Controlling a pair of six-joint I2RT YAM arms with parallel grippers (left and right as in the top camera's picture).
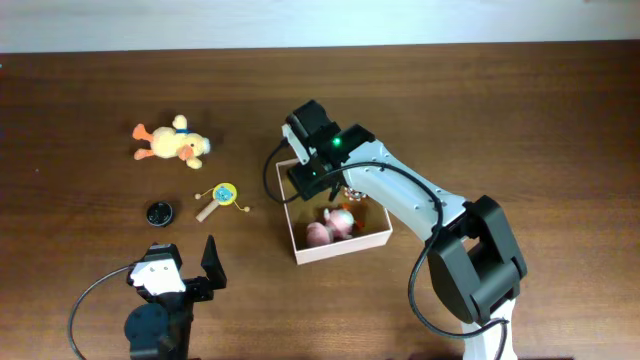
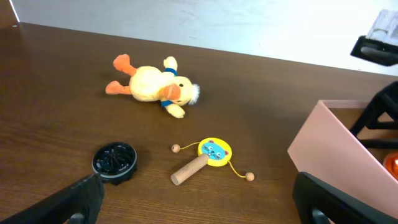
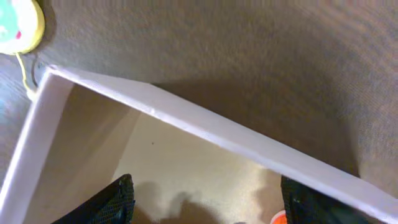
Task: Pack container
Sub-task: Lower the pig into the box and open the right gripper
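The container (image 1: 340, 247), a white-walled square cardboard box, sits right of centre in the overhead view, with a pink plush toy (image 1: 322, 233) lying inside near its lower wall. The right gripper (image 1: 312, 165) hangs over the box's upper left corner. In the right wrist view its fingers (image 3: 118, 200) are spread wide above the tan floor, just inside a white wall (image 3: 217, 130), with nothing between them.

The left gripper (image 1: 188, 264) is at the lower left of the overhead frame, well apart from the box. Its jaws are also released and empty, as the left wrist view shows.

On the wooden table (image 1: 520, 110), left of the box, lie a yellow plush duck (image 1: 172, 142), a small wooden rattle drum (image 1: 222, 197) with a yellow-and-blue face, and a black round cap (image 1: 159, 212). The drum lies nearest the box.
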